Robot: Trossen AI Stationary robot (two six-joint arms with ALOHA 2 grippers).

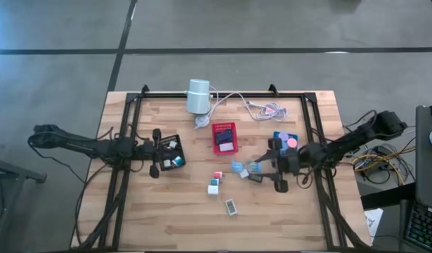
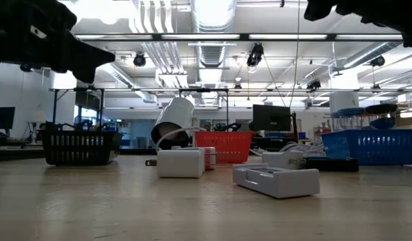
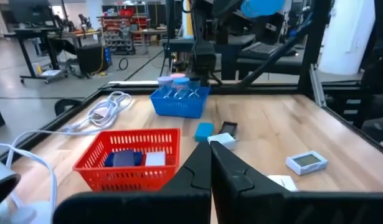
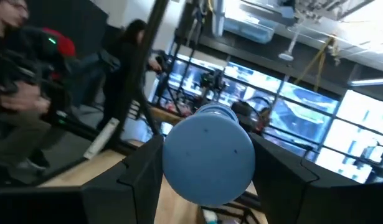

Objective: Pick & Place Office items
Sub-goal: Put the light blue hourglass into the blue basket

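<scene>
Gripping pale-blue sand timer — right end effector (image 4: pixel 207 180)

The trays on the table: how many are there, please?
3. The black tray is on the left, under the left gripper. The red tray is in the middle. The blue tray is on the right. None seems hidden.

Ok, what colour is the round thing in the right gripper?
Light blue end of a sand timer, held by the right gripper; clearest in the right wrist view.
</scene>
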